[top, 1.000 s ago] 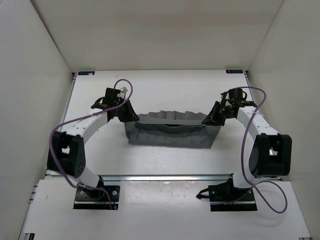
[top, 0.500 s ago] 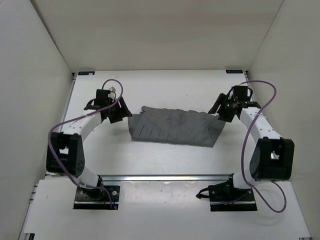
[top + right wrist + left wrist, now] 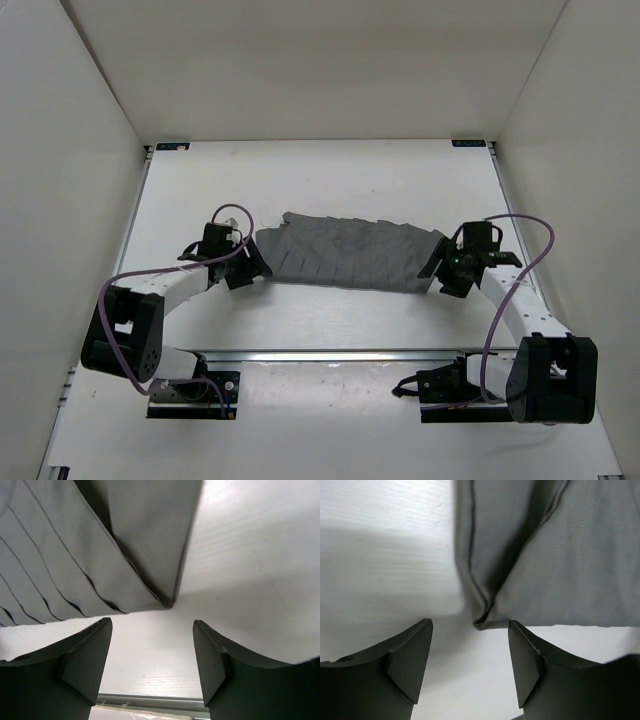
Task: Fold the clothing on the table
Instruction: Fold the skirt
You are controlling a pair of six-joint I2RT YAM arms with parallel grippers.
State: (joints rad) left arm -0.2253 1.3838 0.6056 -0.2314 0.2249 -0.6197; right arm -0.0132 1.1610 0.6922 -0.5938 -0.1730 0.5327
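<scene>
Having let go of the clothing (image 3: 350, 255) within the last second, both arms have drawn back to its near corners. On the left gripper (image 3: 470, 647) the jaws stand wide and empty, with the garment's near left corner just ahead of the gap. The right gripper (image 3: 152, 647) is likewise wide and empty, the near right corner just ahead. The cloth lies flat in the middle of the table (image 3: 330, 170), no longer raised. Judgement: one fold appears laid; both jaws are placed for a fresh grasp.
</scene>
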